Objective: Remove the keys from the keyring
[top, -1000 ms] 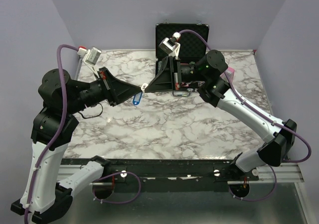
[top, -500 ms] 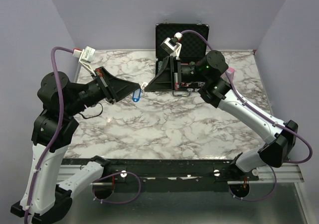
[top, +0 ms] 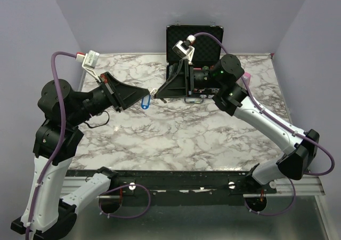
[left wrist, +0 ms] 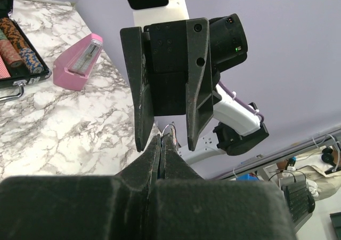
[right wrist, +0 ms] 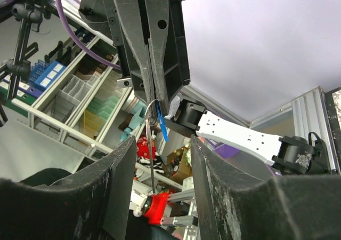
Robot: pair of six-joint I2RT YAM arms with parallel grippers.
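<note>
My left gripper [top: 149,95] [left wrist: 161,138] is shut on the keyring [left wrist: 169,129], a thin silvery loop poking out past its fingertips. From the ring hangs a blue key [top: 145,104] [right wrist: 161,124] tag, above the marble table [top: 176,138]. Facing it tip to tip, my right gripper [top: 156,94] [right wrist: 163,144] stands open, one finger on each side of the keyring [right wrist: 151,110] without pressing on it. A thin silvery strip runs down from the ring between the right fingers [right wrist: 120,197]; I cannot tell what it is.
An open black chip case [top: 193,48] [left wrist: 16,48] stands at the back of the table, behind the right arm. A pink wedge-shaped object [left wrist: 82,61] [top: 246,77] lies at the back right. Purple walls close in the sides and back.
The right gripper, shut at the ring a second ago, has opened. The left arm drew slightly back and left, still gripping the ring with the blue key tag dangling.
</note>
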